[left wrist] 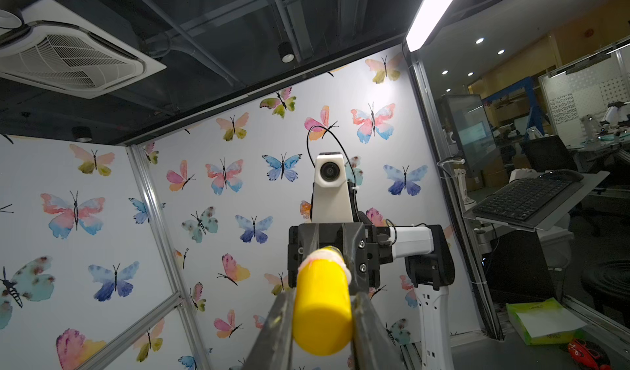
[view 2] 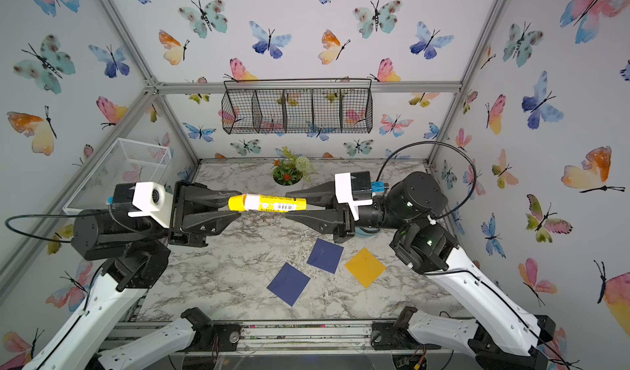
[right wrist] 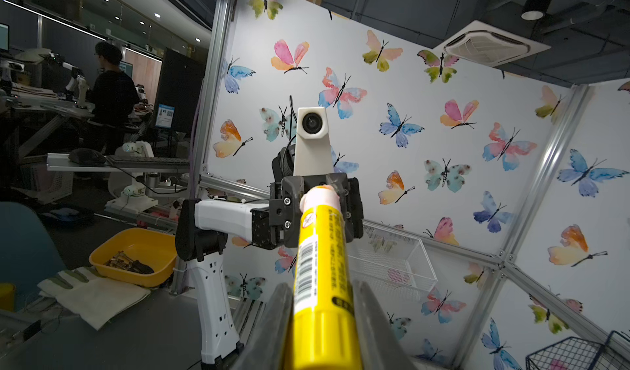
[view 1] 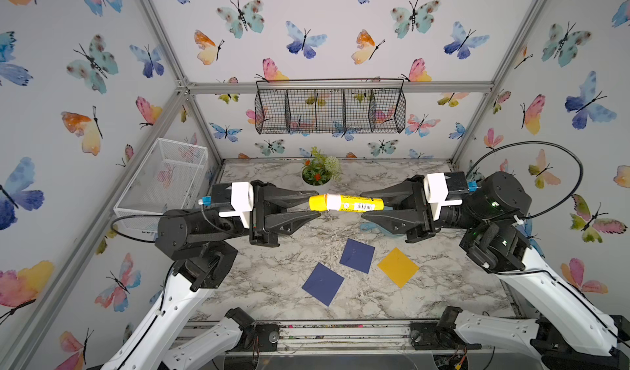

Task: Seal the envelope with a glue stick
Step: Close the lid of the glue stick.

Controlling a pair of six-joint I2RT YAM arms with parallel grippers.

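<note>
Glue stick (view 1: 346, 204) hangs level in mid-air in both top views, bridging the two grippers. The left gripper (view 1: 315, 204) is clamped on the yellow cap end and the right gripper (view 1: 363, 205) on the barcode end. Well below the jaws lie navy paper squares (view 1: 357, 255) and a yellow paper square (view 1: 398, 266), envelopes by my guess. Over to the left wrist: the cap (left wrist: 322, 313) fills the gap between the left jaws, both fingers pressed to its sides, with a pale collar (left wrist: 322, 257) just beyond their tips. Right wrist now: the right jaws pinch the tube's base, and the barcode label (right wrist: 306, 269) runs away from them. The danger, as I read it, is a pull off the tube's axis. That could jam the cap or wrench the tube from the right jaws and drop it.
</note>
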